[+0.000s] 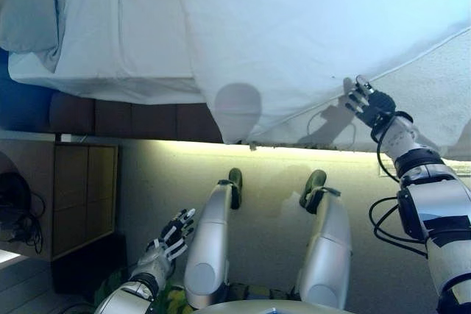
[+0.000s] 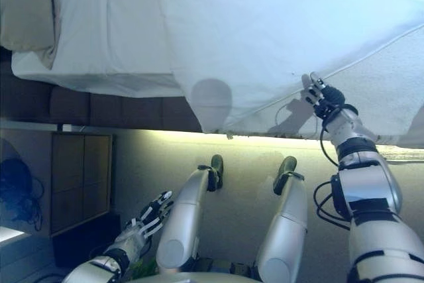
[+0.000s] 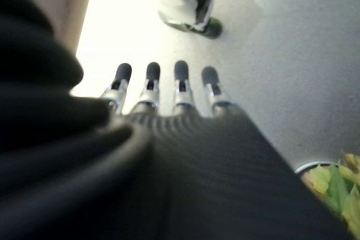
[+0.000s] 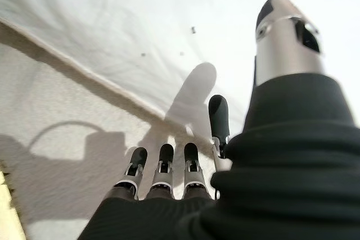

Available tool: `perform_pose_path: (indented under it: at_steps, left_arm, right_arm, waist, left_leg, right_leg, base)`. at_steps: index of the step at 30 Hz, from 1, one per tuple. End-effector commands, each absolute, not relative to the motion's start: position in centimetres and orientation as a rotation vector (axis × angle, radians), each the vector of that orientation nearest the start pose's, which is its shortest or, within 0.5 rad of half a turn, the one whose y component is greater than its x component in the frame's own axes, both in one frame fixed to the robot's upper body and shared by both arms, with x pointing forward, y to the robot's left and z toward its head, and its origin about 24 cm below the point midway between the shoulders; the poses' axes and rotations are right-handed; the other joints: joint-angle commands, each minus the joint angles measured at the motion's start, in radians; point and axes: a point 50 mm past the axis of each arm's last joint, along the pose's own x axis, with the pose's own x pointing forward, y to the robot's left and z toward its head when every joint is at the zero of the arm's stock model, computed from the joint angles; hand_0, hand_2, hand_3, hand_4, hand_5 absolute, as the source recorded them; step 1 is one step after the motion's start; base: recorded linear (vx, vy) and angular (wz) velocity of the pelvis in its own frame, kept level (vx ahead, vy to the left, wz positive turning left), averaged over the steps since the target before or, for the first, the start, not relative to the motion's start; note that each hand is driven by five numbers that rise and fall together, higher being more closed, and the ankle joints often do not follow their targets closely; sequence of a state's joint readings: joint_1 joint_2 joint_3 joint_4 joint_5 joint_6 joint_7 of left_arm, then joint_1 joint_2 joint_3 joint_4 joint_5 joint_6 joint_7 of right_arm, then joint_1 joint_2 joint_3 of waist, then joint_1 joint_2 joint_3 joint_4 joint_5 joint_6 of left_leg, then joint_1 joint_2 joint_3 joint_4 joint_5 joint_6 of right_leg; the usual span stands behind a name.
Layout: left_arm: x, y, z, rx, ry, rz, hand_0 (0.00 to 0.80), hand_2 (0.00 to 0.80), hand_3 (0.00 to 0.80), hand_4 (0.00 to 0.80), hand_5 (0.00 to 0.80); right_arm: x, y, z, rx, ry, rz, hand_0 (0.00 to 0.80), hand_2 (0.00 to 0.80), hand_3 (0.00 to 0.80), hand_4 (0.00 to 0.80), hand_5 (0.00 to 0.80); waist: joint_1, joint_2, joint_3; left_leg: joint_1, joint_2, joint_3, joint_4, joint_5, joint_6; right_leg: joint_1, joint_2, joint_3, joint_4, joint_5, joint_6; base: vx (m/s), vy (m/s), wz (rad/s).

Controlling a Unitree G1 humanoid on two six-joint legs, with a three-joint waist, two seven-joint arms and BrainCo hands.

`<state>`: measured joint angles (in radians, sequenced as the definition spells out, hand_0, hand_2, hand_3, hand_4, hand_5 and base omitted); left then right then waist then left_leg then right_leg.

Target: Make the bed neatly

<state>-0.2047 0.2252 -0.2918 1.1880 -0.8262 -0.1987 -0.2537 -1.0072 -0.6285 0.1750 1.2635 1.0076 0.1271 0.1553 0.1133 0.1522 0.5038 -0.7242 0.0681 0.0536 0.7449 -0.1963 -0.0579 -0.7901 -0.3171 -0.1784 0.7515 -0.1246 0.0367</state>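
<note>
Reaching for the duvet edge
Right hand (image 1: 370, 103), fingers apart, hovers at the white duvet (image 1: 309, 34) hem (centre-right); next, clamp it.

A bedroom: bed (image 1: 132, 27), pillow (image 1: 28, 12), wooden nightstand (image 1: 81, 196).

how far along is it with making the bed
Early to midway. The white duvet already covers much of the bed, but its edge runs slanted, leaving the textured white mattress cover bare at one side. The right hand, fingers straight, is at that edge; the left hand hangs idle, low by the floor. Left: squaring the duvet and tidying the grey pillow.
</note>
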Motion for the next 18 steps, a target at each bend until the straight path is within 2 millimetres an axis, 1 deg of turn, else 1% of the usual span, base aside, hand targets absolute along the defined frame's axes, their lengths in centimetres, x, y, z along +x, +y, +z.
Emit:
perform_pose_path:
  at_steps: [1,3,5,7,8,13,18]
  left_arm:
    - [17.8,22.6,-12.1,-0.433,0.669,0.128,0.0,0.0,0.0,0.0,0.0]
    - [17.9,22.4,-12.0,-0.442,0.656,0.122,0.0,0.0,0.0,0.0,0.0]
    - [17.8,22.3,-12.0,-0.44,0.661,0.108,0.0,0.0,0.0,0.0,0.0]
    - [17.7,22.3,-12.0,-0.434,0.667,0.102,0.0,0.0,0.0,0.0,0.0]
    - [17.2,22.5,-12.1,-0.429,0.675,0.1,0.0,0.0,0.0,0.0,0.0]
    - [16.3,23.1,-12.4,-0.423,0.684,0.108,0.0,0.0,0.0,0.0,0.0]
    - [16.4,23.2,-12.2,-0.42,0.682,0.098,0.0,0.0,0.0,0.0,0.0]
  right_arm:
    - [39.1,-30.7,18.5,0.441,0.031,-0.163,0.0,0.0,0.0,0.0,0.0]
    - [38.9,-31.2,19.2,0.439,0.008,-0.171,0.0,0.0,0.0,0.0,0.0]
    - [38.9,-31.5,20.3,0.443,-0.033,-0.171,0.0,0.0,0.0,0.0,0.0]
    - [39.0,-31.5,20.8,0.444,-0.049,-0.167,0.0,0.0,0.0,0.0,0.0]
    - [39.0,-31.4,21.3,0.439,-0.067,-0.155,0.0,0.0,0.0,0.0,0.0]
    - [39.1,-31.0,21.6,0.425,-0.093,-0.111,0.0,0.0,0.0,0.0,0.0]
    - [39.1,-30.9,22.0,0.408,-0.12,-0.086,0.0,0.0,0.0,0.0,0.0]
  waist:
    - [0.017,0.019,0.016]
    - [0.022,0.024,0.016]
    - [0.029,0.03,0.016]
    - [0.032,0.031,0.016]
    - [0.036,0.029,0.016]
    - [0.041,0.018,0.016]
    - [0.044,0.01,0.015]
  left_leg:
    - [-0.005,-0.009,0.04,-0.041,0.047,0.053]
    - [-0.012,-0.01,0.039,-0.038,0.047,0.055]
    - [-0.014,-0.015,0.039,-0.042,0.048,0.054]
    - [-0.011,-0.016,0.038,-0.048,0.05,0.053]
    - [-0.004,-0.016,0.036,-0.055,0.053,0.05]
    - [0.033,-0.01,0.037,-0.071,0.055,0.047]
    - [0.083,-0.008,0.03,-0.098,0.062,0.041]
  right_leg:
    - [0.034,-0.003,0.019,0.069,-0.043,-0.01]
    - [0.026,-0.006,0.019,0.078,-0.045,-0.01]
    - [0.024,-0.008,0.017,0.077,-0.045,-0.009]
    - [0.028,-0.008,0.013,0.073,-0.045,-0.009]
    - [0.036,-0.008,0.008,0.068,-0.045,-0.009]
    - [0.081,-0.008,-0.009,0.046,-0.04,-0.009]
    - [0.136,-0.011,-0.015,0.02,-0.037,-0.004]
  base:
    - [0.062,0.028,0.01]
    - [0.044,0.012,0.04]
    - [0.014,-0.003,0.02]
    - [0.018,-0.006,0.01]
    - [0.054,-0.012,0.0]
    - [0.049,-0.006,0.01]
    - [0.043,-0.012,0.0]
